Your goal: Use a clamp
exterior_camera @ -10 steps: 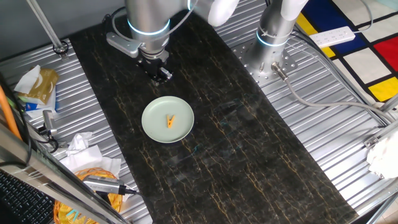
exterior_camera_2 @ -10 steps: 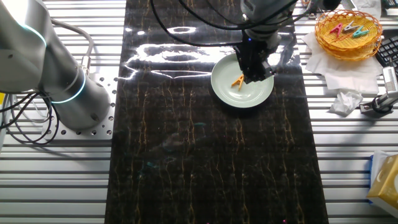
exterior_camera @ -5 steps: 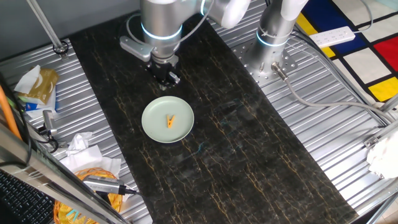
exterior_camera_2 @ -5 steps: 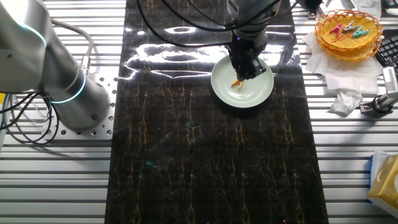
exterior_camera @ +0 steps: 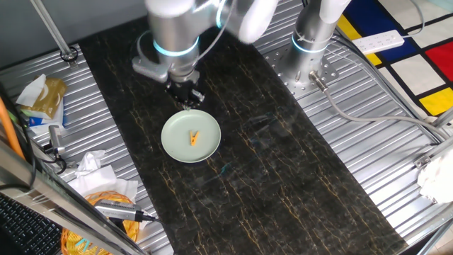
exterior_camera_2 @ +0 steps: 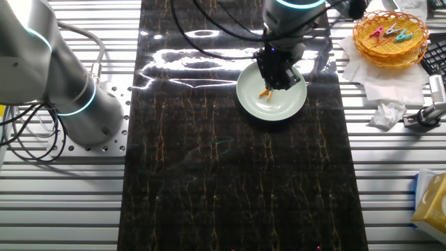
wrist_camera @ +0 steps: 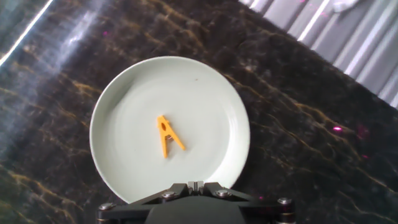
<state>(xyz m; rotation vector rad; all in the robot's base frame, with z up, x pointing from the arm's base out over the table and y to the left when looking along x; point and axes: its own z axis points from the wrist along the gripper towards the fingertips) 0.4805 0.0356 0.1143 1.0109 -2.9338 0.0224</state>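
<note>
**Mia:** Where is the claw (exterior_camera: 188, 98) now?

**Ben:** A second ago it was farther from the plate (exterior_camera: 174, 145), over the dark worktop (exterior_camera: 283, 184). Now it has come closer. It hangs just past the plate's rim, on the side toward the worktop's far edge in one fixed view.

**Mia:** What does that mean for the job?

**Ben:** The arm looks like it is lining up to reach down. The clamp (exterior_camera: 193, 137) has not moved at all, so the grab is not done yet.

**Mia:** Is the claw wide or narrow?

**Ben:** It is narrow. The fingers are too dark and small in the fixed views, but the hand view shows them closed, tips together, at the bottom. It holds nothing, though.

**Mia:** What does the clamp look like?

**Ben:** It is a tiny orange-yellow clip, shaped like a skinny V with two thin legs. It lies flat near the middle of the pale green plate, with nothing touching it.
</note>
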